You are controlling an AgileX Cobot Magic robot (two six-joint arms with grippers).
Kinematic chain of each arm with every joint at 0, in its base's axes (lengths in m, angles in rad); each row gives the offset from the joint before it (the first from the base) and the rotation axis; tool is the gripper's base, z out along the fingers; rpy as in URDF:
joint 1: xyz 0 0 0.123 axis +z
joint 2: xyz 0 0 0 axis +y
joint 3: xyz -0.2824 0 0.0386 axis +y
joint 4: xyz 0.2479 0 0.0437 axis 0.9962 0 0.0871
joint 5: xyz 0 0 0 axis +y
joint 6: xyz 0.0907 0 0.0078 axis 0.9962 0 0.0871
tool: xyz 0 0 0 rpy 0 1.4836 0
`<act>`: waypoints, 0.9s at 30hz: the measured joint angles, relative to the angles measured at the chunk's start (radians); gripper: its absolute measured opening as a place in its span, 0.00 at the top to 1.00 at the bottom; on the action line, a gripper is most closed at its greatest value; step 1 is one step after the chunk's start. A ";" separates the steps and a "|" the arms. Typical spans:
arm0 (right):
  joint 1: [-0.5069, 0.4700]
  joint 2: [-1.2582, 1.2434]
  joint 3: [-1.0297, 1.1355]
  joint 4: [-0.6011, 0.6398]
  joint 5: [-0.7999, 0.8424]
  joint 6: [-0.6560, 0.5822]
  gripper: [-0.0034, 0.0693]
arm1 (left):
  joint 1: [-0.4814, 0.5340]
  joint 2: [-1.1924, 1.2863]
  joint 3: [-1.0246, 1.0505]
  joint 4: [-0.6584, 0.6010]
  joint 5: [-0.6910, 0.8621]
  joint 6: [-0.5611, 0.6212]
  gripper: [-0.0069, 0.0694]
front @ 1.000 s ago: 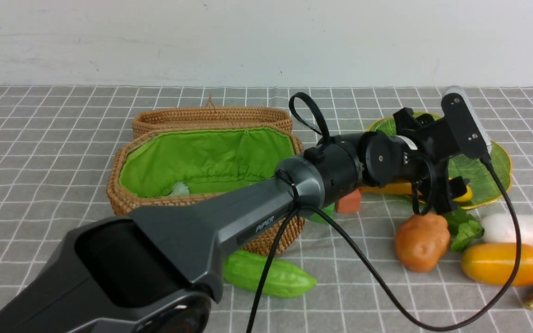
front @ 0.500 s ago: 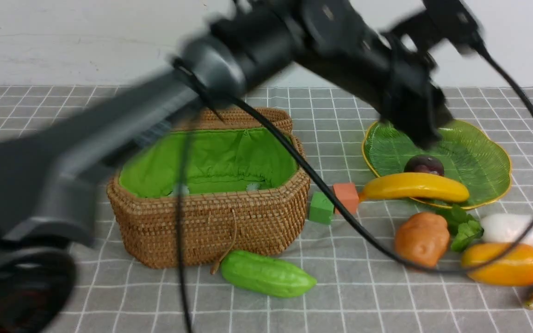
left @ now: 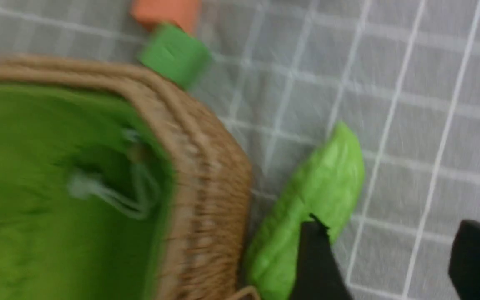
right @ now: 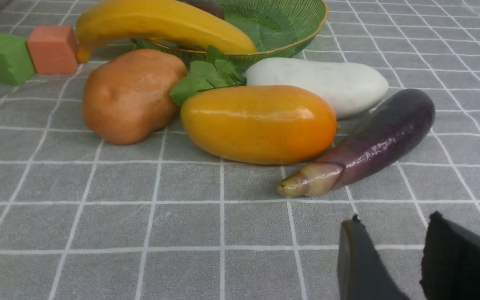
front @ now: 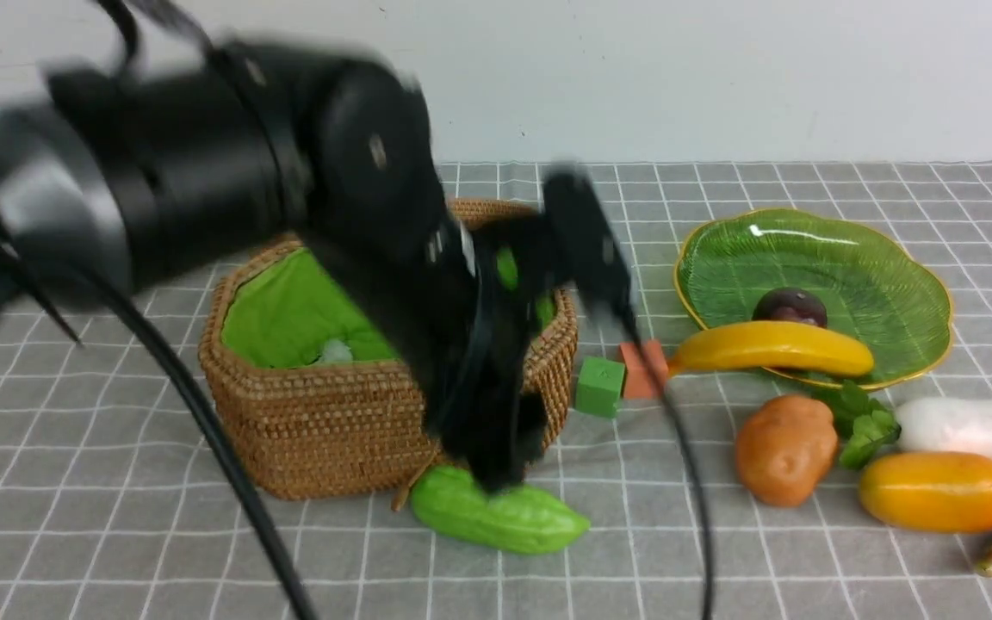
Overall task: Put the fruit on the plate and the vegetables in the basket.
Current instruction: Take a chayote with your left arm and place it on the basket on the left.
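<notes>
Currently logged, working outward from my grippers:

- Left gripper [left: 390, 233]: jaws wide apart with cloth and part of the gourd in view between them and nothing held. One finger [left: 315, 258] overlaps the gourd [left: 306, 200]; I cannot tell whether they touch. The arm is blurred in my front view.
- Right gripper [right: 394, 225]: jaws slightly parted and empty, low over bare cloth, near the eggplant [right: 381, 137].
- Gourd: on the cloth just beside the basket [front: 306, 413], on its near side.
- Basket: left of the surface's middle, lid back, green lining showing.
- Green cube [front: 599, 386] and orange cube [front: 638, 368]: between basket and plate [front: 849, 258].
- Plate: toward the far right corner. It holds the plum [front: 790, 306]; the banana [front: 771, 347] lies across its near rim.
- Potato [front: 784, 448], radish [front: 970, 429] and mango [front: 939, 491]: clustered on the cloth near the right edge, with the eggplant nearest that edge.
</notes>
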 joint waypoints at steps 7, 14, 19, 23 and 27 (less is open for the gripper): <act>0.000 0.000 0.000 0.000 0.000 0.000 0.62 | -0.064 0.082 0.099 0.085 -0.135 0.145 0.18; 0.000 0.000 0.000 0.000 0.000 0.000 0.62 | -0.064 0.167 0.101 0.143 -0.277 0.151 0.17; 0.000 0.000 0.000 0.000 0.000 0.000 0.62 | -0.064 0.229 0.101 0.177 -0.326 0.127 0.17; 0.000 0.000 0.000 0.000 0.000 0.000 0.62 | -0.064 0.243 0.101 0.181 -0.325 0.098 0.21; 0.000 0.000 0.000 0.000 0.000 0.000 0.62 | -0.064 0.243 0.100 0.185 -0.274 0.083 0.34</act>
